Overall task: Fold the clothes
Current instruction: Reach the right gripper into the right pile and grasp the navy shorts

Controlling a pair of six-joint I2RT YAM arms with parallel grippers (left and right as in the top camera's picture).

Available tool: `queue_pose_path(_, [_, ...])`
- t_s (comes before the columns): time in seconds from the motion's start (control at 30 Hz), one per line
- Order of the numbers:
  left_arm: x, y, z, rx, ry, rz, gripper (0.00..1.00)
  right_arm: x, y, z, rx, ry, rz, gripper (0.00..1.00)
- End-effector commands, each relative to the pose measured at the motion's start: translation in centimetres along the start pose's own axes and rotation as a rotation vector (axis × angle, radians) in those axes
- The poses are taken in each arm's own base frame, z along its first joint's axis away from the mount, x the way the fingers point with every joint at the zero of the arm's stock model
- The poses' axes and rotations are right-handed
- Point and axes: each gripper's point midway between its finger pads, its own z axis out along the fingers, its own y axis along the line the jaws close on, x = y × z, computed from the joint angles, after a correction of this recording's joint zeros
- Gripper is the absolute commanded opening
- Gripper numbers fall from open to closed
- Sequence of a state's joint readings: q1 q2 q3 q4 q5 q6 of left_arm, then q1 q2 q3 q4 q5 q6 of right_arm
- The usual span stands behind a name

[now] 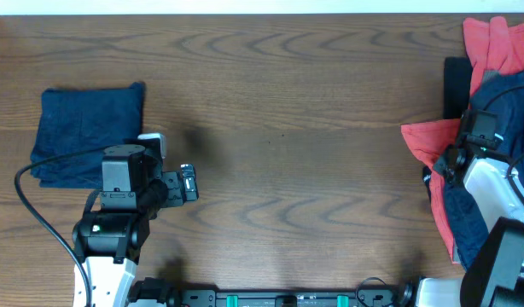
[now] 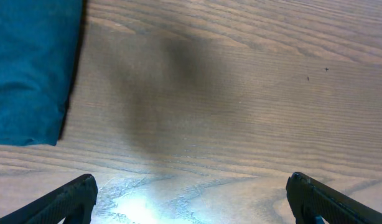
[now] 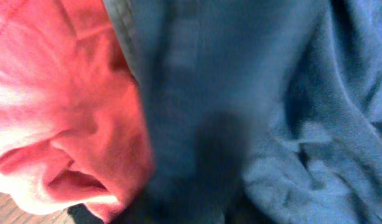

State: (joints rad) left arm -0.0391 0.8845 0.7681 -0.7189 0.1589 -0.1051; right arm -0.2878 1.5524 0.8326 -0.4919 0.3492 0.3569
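A folded navy-blue garment (image 1: 87, 132) lies flat at the left of the table; its edge shows in the left wrist view (image 2: 29, 68). My left gripper (image 1: 189, 183) is open and empty over bare wood just right of it, with both fingertips (image 2: 191, 202) spread wide. At the right edge lies a heap of clothes: a red garment (image 1: 501, 43) and a navy garment (image 1: 462, 213). My right gripper (image 1: 448, 164) is down in this heap. Its wrist view is filled by red cloth (image 3: 60, 106) and navy cloth (image 3: 197, 93), and its fingers are hidden.
The wooden table (image 1: 313, 128) spans the view. A dark object (image 1: 454, 85) sits beside the heap at the right. The arm bases and a black rail (image 1: 288, 298) run along the front edge.
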Motion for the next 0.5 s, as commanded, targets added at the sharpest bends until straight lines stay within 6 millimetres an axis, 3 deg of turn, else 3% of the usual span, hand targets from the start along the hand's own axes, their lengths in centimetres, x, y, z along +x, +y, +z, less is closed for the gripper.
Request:
queue_pose_path(0.0, [-0.7, -0.3, -0.4, 0.013, -0.014, -0.007, 0.98, -2.4, 0.1, -2.6, -0.046, -0.093, 0.032, 0.01])
queue_pose_path(0.13, [-0.7, -0.3, -0.4, 0.013, -0.014, -0.007, 0.98, -3.6, 1.8, -6.0, -0.204, -0.164, -0.064, 0.01])
queue_pose_path(0.23, [-0.7, -0.3, -0.4, 0.013, -0.014, -0.007, 0.98, -3.3, 5.9, -10.2, -0.493, -0.22, -0.226, 0.01])
queue_pose_path(0.37, [-0.7, -0.3, -0.4, 0.013, -0.014, -0.007, 0.98, 0.2, 11.5, -17.0, -0.881, -0.225, -0.405, 0.01])
queue_pose_path(0.47, [-0.7, -0.3, -0.4, 0.013, -0.014, -0.007, 0.98, 3.9, 14.0, -19.0, -0.974, -0.14, -0.486, 0.01])
